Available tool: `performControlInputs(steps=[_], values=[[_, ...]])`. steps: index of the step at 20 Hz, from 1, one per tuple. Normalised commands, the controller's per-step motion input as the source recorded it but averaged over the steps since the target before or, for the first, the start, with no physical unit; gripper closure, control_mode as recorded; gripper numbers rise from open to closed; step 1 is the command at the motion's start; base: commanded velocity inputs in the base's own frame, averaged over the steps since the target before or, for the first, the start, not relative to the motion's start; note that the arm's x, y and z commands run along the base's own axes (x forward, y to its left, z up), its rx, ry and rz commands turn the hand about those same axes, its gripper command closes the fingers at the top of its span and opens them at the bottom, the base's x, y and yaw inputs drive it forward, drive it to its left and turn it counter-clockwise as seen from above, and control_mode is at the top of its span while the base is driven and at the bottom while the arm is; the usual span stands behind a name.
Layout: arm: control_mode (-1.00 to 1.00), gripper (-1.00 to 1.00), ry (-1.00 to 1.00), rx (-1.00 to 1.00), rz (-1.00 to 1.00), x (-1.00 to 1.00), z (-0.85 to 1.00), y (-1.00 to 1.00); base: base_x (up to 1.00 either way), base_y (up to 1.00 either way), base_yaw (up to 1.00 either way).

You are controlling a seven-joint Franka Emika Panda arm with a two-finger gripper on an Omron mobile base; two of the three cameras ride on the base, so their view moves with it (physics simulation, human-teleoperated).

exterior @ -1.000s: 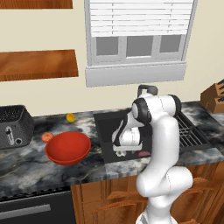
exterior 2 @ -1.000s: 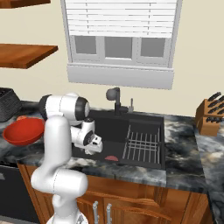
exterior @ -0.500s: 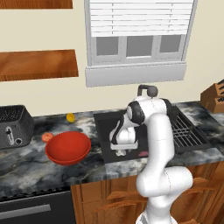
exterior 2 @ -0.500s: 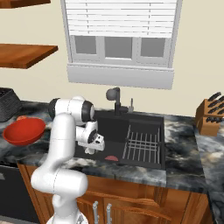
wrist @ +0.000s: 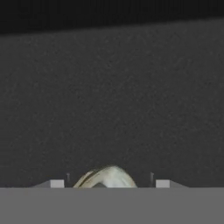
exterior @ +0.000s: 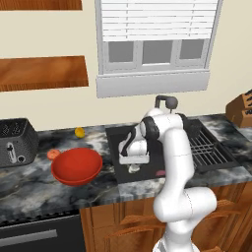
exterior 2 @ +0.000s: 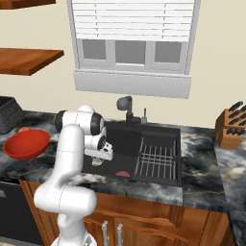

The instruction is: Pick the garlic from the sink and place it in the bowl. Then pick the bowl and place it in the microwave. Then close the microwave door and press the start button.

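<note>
The garlic point(wrist: 107, 177), a pale bulb, lies on the floor of the dark sink point(exterior: 114, 142), between the two fingertips point(wrist: 57, 183) of my gripper point(wrist: 109, 183). A small gap shows on each side of the bulb, so the jaws stand open around it. In the left base view the gripper point(exterior: 133, 165) reaches down into the left part of the basin, with the garlic point(exterior: 133, 170) just under it. The red bowl point(exterior: 76, 166) sits on the counter left of the sink point(exterior 2: 129, 139), also seen as the bowl point(exterior 2: 26, 144) beside the gripper point(exterior 2: 97, 162). The microwave and its door are out of view.
A flat red item point(exterior: 160, 173) lies in the sink near the front wall. A wire rack point(exterior 2: 156, 158) fills its right half, and a dark faucet point(exterior 2: 126, 105) stands behind. A yellow fruit point(exterior: 79, 132), an orange fruit point(exterior: 53, 154) and a toaster point(exterior: 15, 140) are left; a knife block point(exterior 2: 230, 127) is right.
The hand has moved a little up and to the left in the left base view, and its jaws still stand open around the bulb.
</note>
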Motion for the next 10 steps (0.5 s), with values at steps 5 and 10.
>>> performControlInputs(steps=[5, 10], values=[[-1.00, 1.00, -0.04, 0.02, 0.00, -0.54, 0.14, -0.01, 0.00, 0.00, 0.00], [-1.00, 1.00, -0.36, 0.00, 0.07, -0.53, 0.96, -0.05, 0.00, 0.00, 0.00]])
